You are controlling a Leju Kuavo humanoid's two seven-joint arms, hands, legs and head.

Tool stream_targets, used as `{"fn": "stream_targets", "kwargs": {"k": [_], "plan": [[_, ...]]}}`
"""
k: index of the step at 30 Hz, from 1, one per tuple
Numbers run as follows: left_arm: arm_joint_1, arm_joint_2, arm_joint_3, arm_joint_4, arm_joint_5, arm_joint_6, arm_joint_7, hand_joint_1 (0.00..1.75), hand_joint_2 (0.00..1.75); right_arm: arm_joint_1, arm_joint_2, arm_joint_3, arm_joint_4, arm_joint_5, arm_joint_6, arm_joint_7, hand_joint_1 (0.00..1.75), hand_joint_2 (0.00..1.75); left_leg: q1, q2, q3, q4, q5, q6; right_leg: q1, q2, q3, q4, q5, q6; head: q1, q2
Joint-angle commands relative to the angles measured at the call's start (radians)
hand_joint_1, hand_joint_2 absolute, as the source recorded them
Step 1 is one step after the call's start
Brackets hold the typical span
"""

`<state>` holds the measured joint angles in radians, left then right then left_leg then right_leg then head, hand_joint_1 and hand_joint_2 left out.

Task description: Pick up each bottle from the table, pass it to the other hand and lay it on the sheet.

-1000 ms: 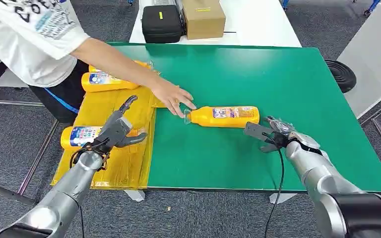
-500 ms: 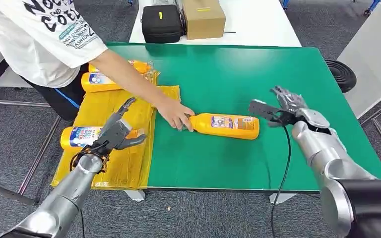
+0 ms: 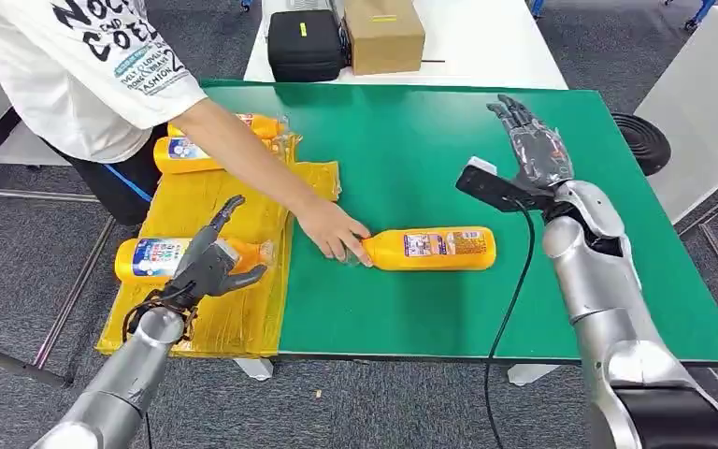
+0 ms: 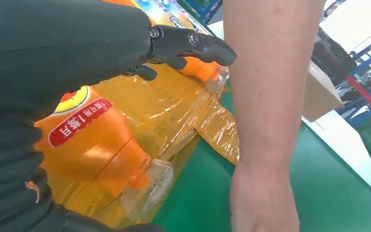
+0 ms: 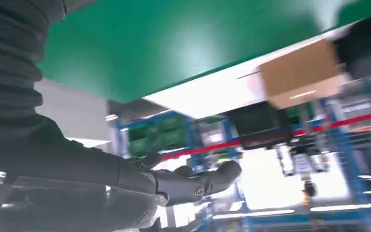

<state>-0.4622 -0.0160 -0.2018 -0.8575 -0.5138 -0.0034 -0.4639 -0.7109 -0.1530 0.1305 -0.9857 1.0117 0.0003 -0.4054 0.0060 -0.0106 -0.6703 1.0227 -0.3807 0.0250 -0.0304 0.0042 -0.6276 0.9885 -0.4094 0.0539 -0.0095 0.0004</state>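
Since a second ago your right hand (image 3: 531,150) has risen from beside the bottle to high above the green bench (image 3: 561,187), and the person has shifted the bottle slightly. On the left, your left hand (image 3: 208,265) hovers over the yellow sheet (image 3: 234,318), fingers spread and holding nothing, just above a bottle lying on the sheet (image 3: 154,255); two more bottles (image 3: 192,152) lie at the sheet's far end. In the middle, the person's hand (image 3: 334,231) touches the cap end of the orange bottle (image 3: 430,248), which lies on its side on the bench, right of the sheet. On the right, your right hand stands released, fingers straight, pointing up, well clear of that bottle.
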Motion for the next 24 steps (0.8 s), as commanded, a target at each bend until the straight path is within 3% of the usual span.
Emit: {"fn": "stream_targets", "kwargs": {"k": [1, 8, 24], "plan": [[-0.014, 0.014, 0.021, 0.002, -0.005, -0.025, -0.002, 0.0, 1.75, 0.031, 0.091, 0.061, 0.171, -0.015, 0.015, -0.073, 0.0, 1.75, 0.002, 0.003, 0.008, -0.001, -0.003, -0.002, 0.003, 0.002, 0.007, -0.002, -0.001, -0.004, 0.0, 0.0], [-0.046, 0.012, -0.006, 0.035, -0.004, -0.041, 0.002, 0.0, 1.75, -0.114, 0.081, 0.098, 0.51, -0.01, 0.019, -0.064, 0.0, 1.75, 0.001, 0.003, 0.003, 0.0, -0.001, -0.001, 0.002, 0.002, 0.003, 0.0, -0.001, -0.002, 0.0, 0.0], [-0.079, 0.007, -0.039, 0.092, 0.016, -0.053, -0.005, 0.0, 1.75, -0.219, 0.092, 0.107, 0.685, 0.015, 0.076, 0.022, 0.0, 1.75, 0.001, 0.001, 0.002, 0.0, -0.001, -0.001, 0.001, 0.0, 0.002, 0.0, -0.001, -0.002, 0.0, 0.0]]}}
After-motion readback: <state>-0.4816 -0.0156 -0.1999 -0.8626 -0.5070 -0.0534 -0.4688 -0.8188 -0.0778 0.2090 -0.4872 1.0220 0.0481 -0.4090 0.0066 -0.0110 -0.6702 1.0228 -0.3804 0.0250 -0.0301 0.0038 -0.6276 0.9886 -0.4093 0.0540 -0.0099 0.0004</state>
